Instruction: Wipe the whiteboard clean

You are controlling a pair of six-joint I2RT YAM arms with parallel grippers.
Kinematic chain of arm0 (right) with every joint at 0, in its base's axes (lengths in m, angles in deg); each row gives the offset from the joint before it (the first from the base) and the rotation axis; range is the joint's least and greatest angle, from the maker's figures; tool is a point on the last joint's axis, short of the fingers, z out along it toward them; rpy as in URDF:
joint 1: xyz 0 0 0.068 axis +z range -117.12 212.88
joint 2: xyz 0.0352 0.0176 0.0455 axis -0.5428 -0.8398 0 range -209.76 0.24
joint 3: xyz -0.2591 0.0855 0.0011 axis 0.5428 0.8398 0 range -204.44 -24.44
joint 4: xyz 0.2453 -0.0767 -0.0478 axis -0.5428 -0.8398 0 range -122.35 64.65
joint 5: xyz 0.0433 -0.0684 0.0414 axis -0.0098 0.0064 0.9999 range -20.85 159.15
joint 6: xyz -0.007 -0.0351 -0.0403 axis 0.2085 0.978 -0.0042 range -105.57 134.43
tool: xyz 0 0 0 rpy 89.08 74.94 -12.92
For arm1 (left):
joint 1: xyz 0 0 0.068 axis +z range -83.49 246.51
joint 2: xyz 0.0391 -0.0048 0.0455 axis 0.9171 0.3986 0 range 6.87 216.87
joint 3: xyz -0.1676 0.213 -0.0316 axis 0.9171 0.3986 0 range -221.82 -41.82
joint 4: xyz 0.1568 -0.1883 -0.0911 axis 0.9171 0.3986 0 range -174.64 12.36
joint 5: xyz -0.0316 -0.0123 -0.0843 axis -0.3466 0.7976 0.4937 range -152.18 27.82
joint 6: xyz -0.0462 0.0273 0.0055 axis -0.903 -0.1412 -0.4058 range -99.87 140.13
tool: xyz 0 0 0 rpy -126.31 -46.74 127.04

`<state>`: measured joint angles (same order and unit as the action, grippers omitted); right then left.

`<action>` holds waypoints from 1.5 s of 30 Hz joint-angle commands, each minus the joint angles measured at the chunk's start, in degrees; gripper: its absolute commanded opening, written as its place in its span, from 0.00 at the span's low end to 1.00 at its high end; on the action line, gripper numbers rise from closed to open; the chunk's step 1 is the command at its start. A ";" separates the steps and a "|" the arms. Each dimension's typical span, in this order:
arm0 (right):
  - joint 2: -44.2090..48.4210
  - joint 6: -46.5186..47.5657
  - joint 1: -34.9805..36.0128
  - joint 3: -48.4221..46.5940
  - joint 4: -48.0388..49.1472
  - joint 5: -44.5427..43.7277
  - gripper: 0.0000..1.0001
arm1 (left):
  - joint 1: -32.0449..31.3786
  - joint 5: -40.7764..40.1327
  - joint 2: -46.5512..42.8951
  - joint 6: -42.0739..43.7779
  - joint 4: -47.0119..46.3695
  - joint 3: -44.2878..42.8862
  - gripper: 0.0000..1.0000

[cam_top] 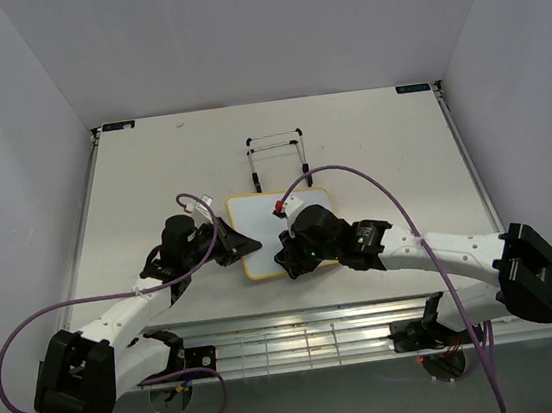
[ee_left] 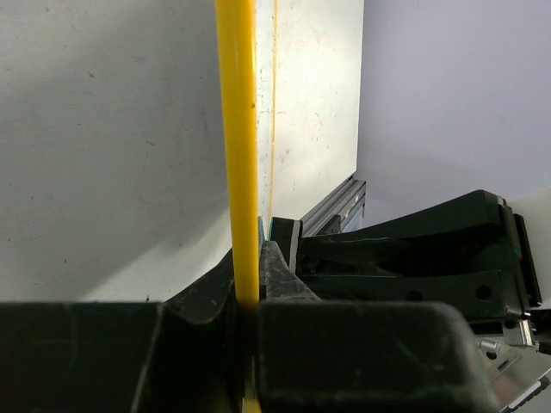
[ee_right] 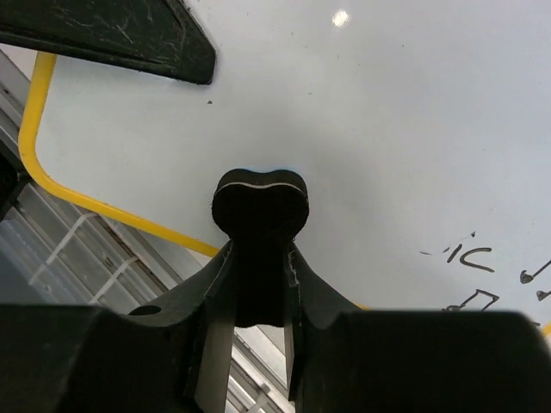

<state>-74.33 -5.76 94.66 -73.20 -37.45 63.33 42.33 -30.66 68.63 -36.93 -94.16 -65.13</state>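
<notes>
The whiteboard [cam_top: 264, 230], white with a yellow frame, is held up off the table between the arms. My left gripper [cam_top: 238, 241] is shut on the whiteboard's left yellow edge [ee_left: 237, 155]. My right gripper [cam_top: 292, 255] is shut on the small black bone-shaped eraser [ee_right: 259, 206], which it holds against the board surface [ee_right: 362, 129] near the near edge. Black writing and notes [ee_right: 473, 258] remain at the right of the right wrist view. The rest of the visible board is wiped white.
A thin black wire stand [cam_top: 277, 156] stands just behind the board. A metal rail [cam_top: 301, 329] runs along the near table edge. Purple cables [cam_top: 396, 197] loop over both arms.
</notes>
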 commanded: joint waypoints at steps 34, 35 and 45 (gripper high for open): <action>-12.80 -0.37 -0.69 -10.57 8.59 -4.62 0.08 | -0.25 3.19 -0.67 2.30 -0.76 -0.24 0.00; -13.32 -1.08 -1.13 -10.66 7.80 -5.77 0.08 | -0.25 3.19 -0.85 2.30 -0.76 -0.16 0.00; -15.52 -6.80 -10.71 -3.64 1.21 -8.77 0.08 | -0.25 3.54 -1.20 2.48 -0.68 0.02 0.00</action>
<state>-85.34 -11.74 88.82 -81.33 -32.32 61.95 44.16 -34.00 68.61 -36.58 -95.41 -65.00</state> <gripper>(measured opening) 0.282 0.156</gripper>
